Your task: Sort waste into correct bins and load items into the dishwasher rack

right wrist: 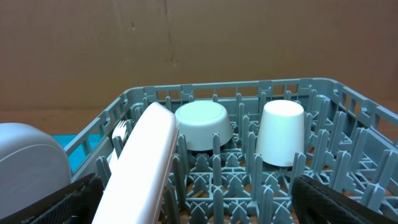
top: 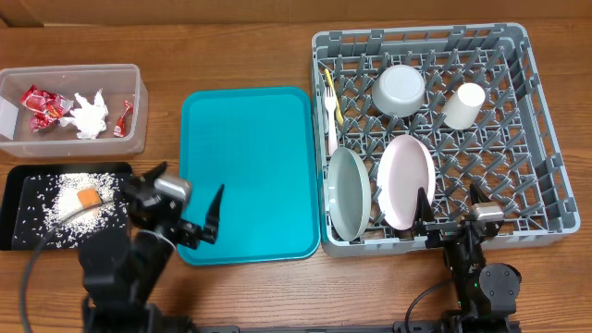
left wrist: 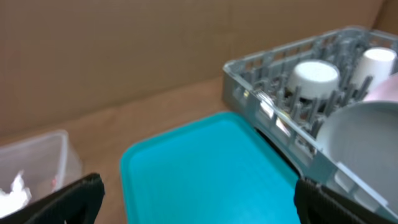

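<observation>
The grey dishwasher rack [top: 536, 139] holds an upturned grey bowl [top: 399, 90], a white cup [top: 463, 104], a grey plate [top: 349, 192] and a pinkish-white plate [top: 406, 179] on edge, and yellow and white cutlery [top: 330, 109]. The clear tub [top: 139, 111] holds red wrappers [top: 42, 107] and a white napkin [top: 92, 115]. The black tray [top: 18, 180] holds rice [top: 65, 199] and an orange cube [top: 89, 199]. My left gripper [top: 185, 205] is open and empty over the teal tray's front left. My right gripper [top: 451, 205] is open and empty at the rack's front wall.
The teal serving tray [top: 250, 166] lies between the bins and the rack and shows in the left wrist view [left wrist: 205, 168]. The rack also shows in the right wrist view [right wrist: 298, 180] with the bowl [right wrist: 201, 124] and cup [right wrist: 281, 132].
</observation>
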